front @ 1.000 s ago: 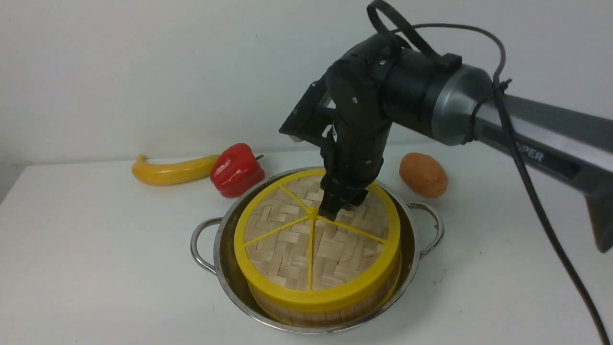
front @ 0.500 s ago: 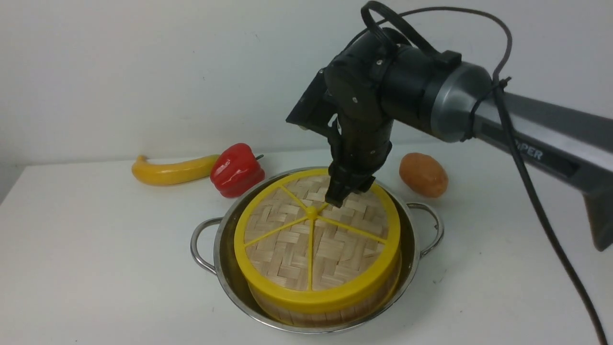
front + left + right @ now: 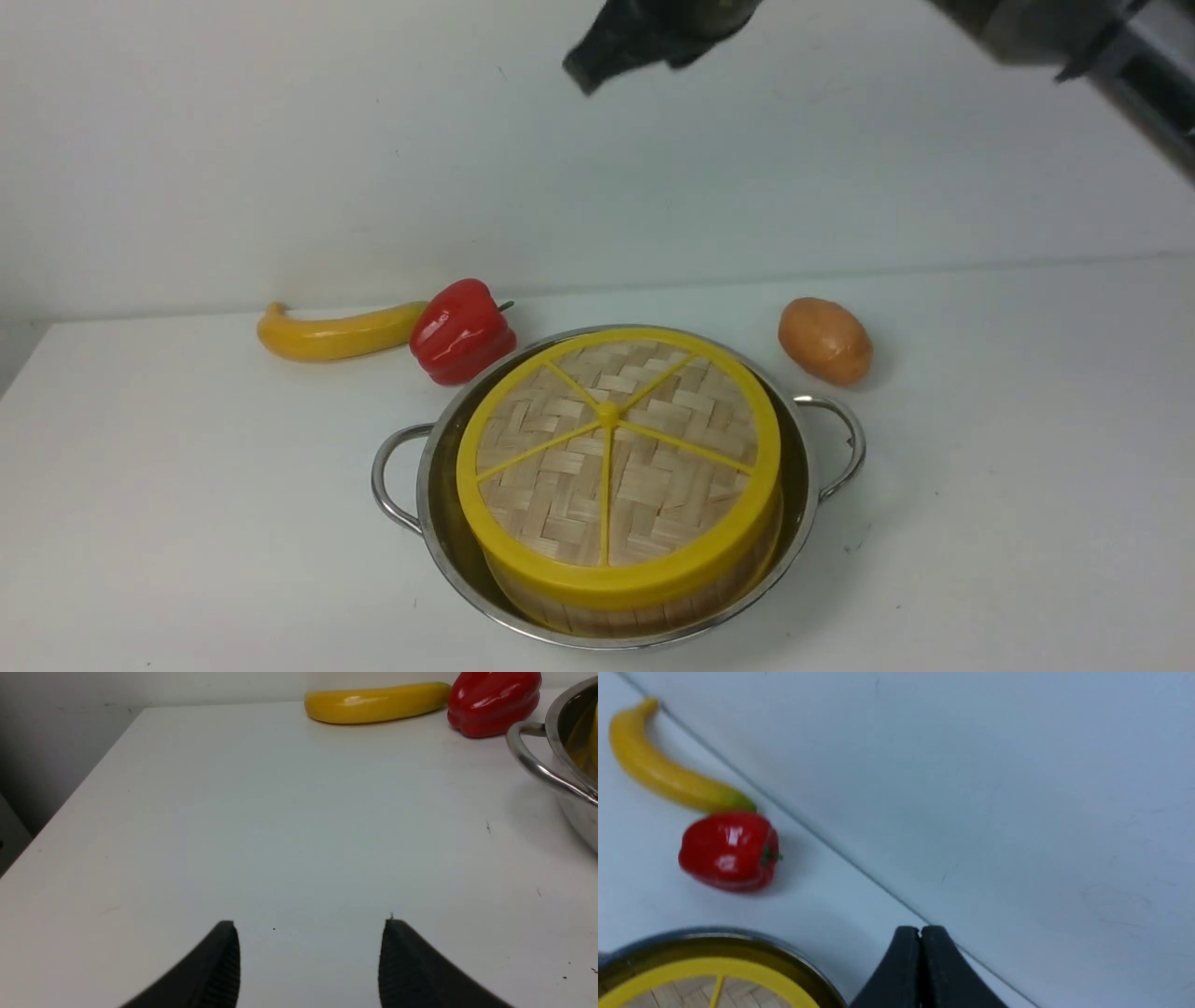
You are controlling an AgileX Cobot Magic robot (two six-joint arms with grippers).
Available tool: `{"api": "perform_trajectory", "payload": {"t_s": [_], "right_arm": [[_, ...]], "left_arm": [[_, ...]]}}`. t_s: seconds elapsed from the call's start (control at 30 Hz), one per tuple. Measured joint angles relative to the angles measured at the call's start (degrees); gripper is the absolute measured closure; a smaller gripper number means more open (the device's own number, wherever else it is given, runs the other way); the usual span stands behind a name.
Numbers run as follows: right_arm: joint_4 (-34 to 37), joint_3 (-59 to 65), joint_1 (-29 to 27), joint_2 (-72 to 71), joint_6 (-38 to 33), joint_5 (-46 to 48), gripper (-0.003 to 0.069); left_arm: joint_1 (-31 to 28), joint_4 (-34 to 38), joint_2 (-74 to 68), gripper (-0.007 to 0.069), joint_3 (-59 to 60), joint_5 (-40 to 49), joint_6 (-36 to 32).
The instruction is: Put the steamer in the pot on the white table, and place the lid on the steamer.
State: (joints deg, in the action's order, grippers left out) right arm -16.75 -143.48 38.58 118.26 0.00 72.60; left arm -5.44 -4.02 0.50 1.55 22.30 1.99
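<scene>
Sitting flat on the steamer (image 3: 644, 597) inside the pot (image 3: 831, 448), the lid (image 3: 611, 476) lies well below the clenched, empty right gripper (image 3: 920, 938); left gripper (image 3: 308, 952) gapes empty, nearer table level.

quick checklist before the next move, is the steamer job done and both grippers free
1. Steamer inside the pot: ok, its wall sits within the steel rim.
2. Lid on the steamer: ok, it covers the top and looks level.
3. Pot on the white table: ok, resting flat.
4. Right gripper free: ok, shut on nothing, held above the lid.
5. Left gripper free: ok, open over bare table, beside the pot.
6. Banana, red pepper and potato apart from the pot: banana and potato ok; pepper ok too.
</scene>
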Motion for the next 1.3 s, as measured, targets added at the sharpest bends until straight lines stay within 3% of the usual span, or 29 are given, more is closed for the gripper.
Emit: {"api": "perform_trajectory", "payload": {"t_s": [0.3,0.87,0.97,1.13,1.3], "right_arm": [[-0.23,-1.06,0.0,-7.8,6.92,0.78,0.0692],[-0.37,0.71,0.0,-12.77,8.84,1.14,0.0691],[-0.4,6.27,0.0,-19.7,9.91,0.95,0.0691],[-1.32,31.54,-1.01,-41.47,10.78,-2.42,0.0688],[0.59,61.19,-7.17,-62.96,16.15,-14.36,0.0687]], "left_arm": [[0.0,0.0,0.0,0.0246,0.0,0.0,0.0],[0.0,0.0,0.0,0.0246,0.0,0.0,0.0],[0.0,0.0,0.0,0.0246,0.0,0.0,0.0],[0.0,0.0,0.0,0.0246,0.0,0.0,0.0],[0.0,0.0,0.0,0.0246,0.0,0.0,0.06]]}}
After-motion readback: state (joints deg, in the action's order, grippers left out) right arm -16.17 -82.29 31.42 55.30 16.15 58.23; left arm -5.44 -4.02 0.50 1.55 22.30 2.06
